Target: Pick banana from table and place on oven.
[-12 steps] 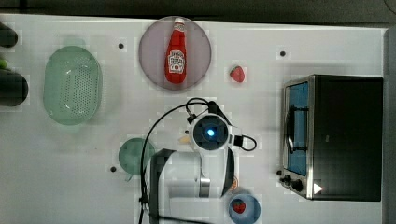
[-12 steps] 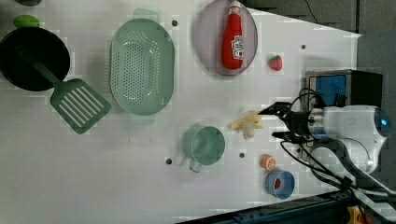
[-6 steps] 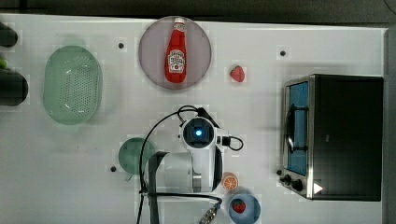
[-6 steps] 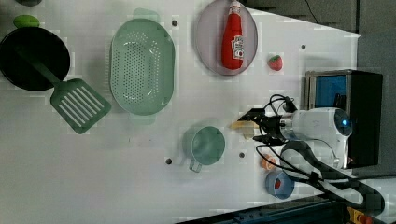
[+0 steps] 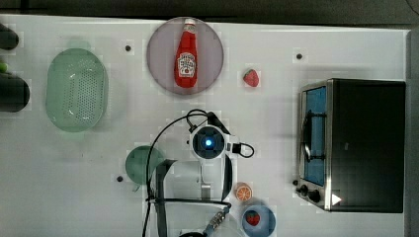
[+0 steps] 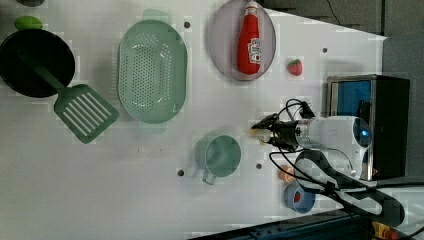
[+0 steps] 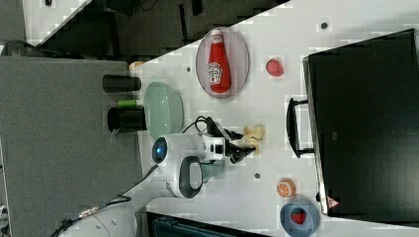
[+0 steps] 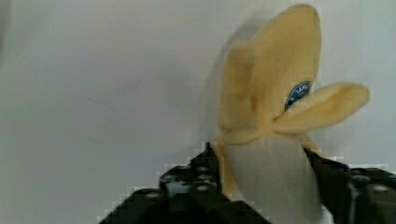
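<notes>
The banana (image 8: 275,93) is a pale cream-yellow peeled toy lying on the white table (image 5: 296,108). Its pale lower end sits between my black fingers, which press it from both sides. My gripper (image 8: 264,158) is shut on the banana, down at table level. In the right view the banana (image 7: 254,134) pokes out past the gripper (image 7: 244,145) toward the oven (image 7: 365,123). The left view shows the gripper (image 6: 265,131) over the banana (image 6: 256,132). From the top view my wrist (image 5: 208,142) covers it. The oven (image 5: 365,143) stands at the top view's right.
A ketchup bottle (image 5: 186,55) lies on a grey plate (image 5: 158,54). A strawberry (image 5: 251,77), a green colander (image 5: 76,89), a green mug (image 5: 141,163), an orange slice (image 5: 242,191) and a blue bowl (image 5: 258,219) surround my arm. A black pan (image 6: 35,62) and a spatula (image 6: 85,112) lie farther off.
My wrist moved toward the top view's left and came down over the banana. The fingers, wide open before, have closed in on it.
</notes>
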Available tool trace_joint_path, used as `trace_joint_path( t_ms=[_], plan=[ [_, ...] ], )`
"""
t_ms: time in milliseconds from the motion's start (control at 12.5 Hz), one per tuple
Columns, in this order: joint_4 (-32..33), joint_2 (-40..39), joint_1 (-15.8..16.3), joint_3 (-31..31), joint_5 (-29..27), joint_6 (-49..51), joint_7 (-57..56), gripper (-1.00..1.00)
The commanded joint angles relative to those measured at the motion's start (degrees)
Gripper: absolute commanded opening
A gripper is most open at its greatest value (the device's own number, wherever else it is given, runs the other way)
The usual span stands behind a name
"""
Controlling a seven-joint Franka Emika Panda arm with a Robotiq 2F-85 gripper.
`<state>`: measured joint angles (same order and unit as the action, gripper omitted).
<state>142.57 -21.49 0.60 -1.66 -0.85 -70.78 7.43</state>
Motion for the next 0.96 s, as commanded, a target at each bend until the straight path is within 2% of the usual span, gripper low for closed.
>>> trace_joint_path(
  t_ms=[80, 320, 480, 640, 960],
  plan=[
    [-0.2, 1.8, -1.0, 0.0, 1.1, -0.6, 2.0, -0.45],
    [-1.6, 3.9, -1.0, -0.3, 1.1, -0.5, 2.1, -0.45],
    [-4.1, 9.1, -1.2, -0.1, 1.1, 2.1, 2.2, -0.45],
    [-7.9, 16.0, -1.3, 0.0, 1.1, 12.5, 2.2, -0.45],
    [-19.0, 28.0, -1.6, 2.0, 1.1, 39.8, 2.2, -0.45]
  ],
)
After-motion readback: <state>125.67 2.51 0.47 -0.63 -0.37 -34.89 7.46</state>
